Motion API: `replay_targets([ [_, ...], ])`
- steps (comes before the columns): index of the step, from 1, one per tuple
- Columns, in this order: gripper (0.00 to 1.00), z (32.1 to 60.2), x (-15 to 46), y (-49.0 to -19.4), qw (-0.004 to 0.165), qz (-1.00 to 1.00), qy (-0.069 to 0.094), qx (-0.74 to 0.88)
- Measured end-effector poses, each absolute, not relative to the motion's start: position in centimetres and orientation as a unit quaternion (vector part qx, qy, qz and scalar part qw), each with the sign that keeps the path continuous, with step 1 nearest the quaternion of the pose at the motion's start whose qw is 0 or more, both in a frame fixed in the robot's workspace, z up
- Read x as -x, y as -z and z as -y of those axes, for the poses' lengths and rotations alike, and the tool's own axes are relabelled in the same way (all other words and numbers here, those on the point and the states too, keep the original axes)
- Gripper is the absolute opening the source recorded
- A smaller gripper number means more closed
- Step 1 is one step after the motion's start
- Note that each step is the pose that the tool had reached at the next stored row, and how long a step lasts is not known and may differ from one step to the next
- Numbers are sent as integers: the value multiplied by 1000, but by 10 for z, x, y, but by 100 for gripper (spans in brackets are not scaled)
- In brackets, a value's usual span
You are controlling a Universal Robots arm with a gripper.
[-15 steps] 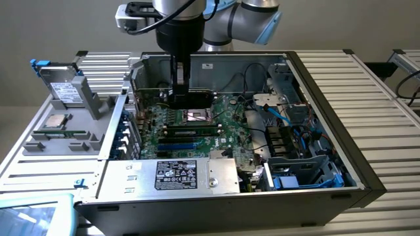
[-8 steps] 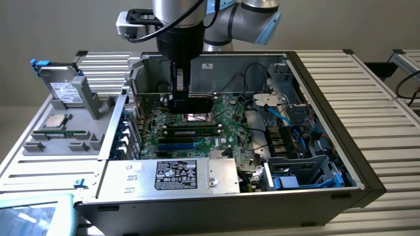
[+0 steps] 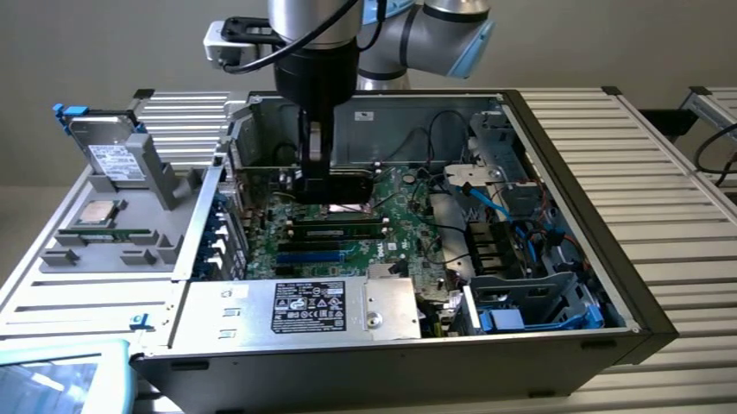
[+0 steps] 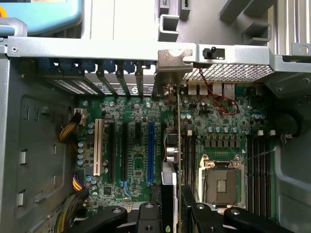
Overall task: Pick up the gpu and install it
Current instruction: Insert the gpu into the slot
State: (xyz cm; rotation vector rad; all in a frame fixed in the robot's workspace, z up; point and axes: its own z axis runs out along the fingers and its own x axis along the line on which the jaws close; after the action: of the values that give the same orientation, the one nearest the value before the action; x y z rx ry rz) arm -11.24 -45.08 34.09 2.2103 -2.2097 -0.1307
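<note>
The gpu [image 3: 345, 188], a dark boxy card, hangs low inside the open computer case, just over the green motherboard [image 3: 386, 233]. My gripper [image 3: 327, 177] reaches straight down from the arm and is shut on it. In the wrist view the gpu [image 4: 178, 141] stands edge-on as a thin green board. Its silver bracket [image 4: 171, 65] is at the case's rear slot openings. The black fingers [image 4: 146, 218] sit on either side of the card, and my gripper [image 4: 171, 211] clamps it there. The card lies between the blue slot [image 4: 150, 150] and the empty processor socket [image 4: 221, 183]. I cannot tell whether it is seated.
The case walls [image 3: 576, 112] ring the motherboard [image 4: 136, 165]. A power supply [image 3: 305, 306] sits at the near edge; cables and drive bays [image 3: 507, 224] crowd the exterior view's right. A grey tray [image 3: 69, 250] outside holds a hard drive [image 3: 112, 155] and a square chip [image 3: 98, 213].
</note>
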Motion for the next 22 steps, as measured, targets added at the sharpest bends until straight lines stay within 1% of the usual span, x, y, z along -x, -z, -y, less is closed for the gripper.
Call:
replay_targets([
  [3, 28, 451, 112, -340, 17, 707, 32, -706],
  [5, 28, 450, 112, -338, 20, 707, 28, -706],
  [11, 28, 449, 112, -335, 21, 707, 28, -706],
  [17, 28, 450, 112, -326, 21, 707, 28, -706],
  [22, 28, 450, 112, -325, 22, 707, 26, -706],
])
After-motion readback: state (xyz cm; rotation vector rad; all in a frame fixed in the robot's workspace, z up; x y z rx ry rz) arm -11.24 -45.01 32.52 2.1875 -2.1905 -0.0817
